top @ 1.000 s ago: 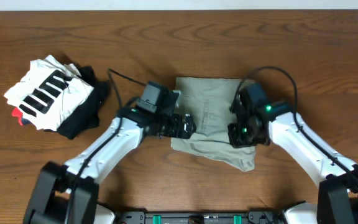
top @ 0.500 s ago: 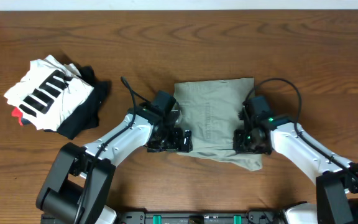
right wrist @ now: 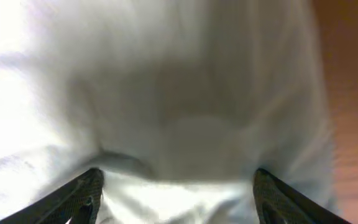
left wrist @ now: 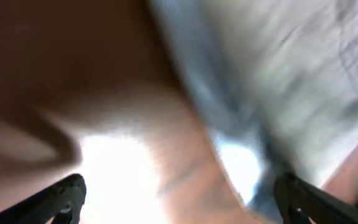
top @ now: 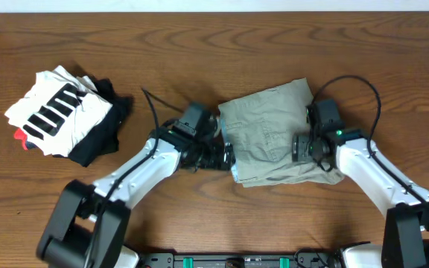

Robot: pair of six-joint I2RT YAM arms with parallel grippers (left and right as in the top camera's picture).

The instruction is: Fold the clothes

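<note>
The clothes, a pair of khaki shorts (top: pixel 270 130), lie folded and slightly askew at the table's middle. My left gripper (top: pixel 226 155) sits low at their left edge and is open. The blurred left wrist view has that gripper (left wrist: pixel 179 202) over bare wood, with the shorts (left wrist: pixel 303 68) and a strip of pale blue lining (left wrist: pixel 235 158) towards its right finger. My right gripper (top: pixel 304 147) hovers over the right part of the shorts. In the right wrist view the right gripper (right wrist: pixel 179 199) has its fingers spread wide, with khaki cloth (right wrist: pixel 185 93) filling the frame beneath them.
A white garment with black stripes (top: pixel 54 112) lies on a black garment (top: pixel 103 138) at the far left of the wooden table (top: pixel 199 45). Black cables arch over both arms.
The shorts have slid right and turned slightly. My right gripper has opened and moved right and up. The left gripper stayed open at the left edge.
</note>
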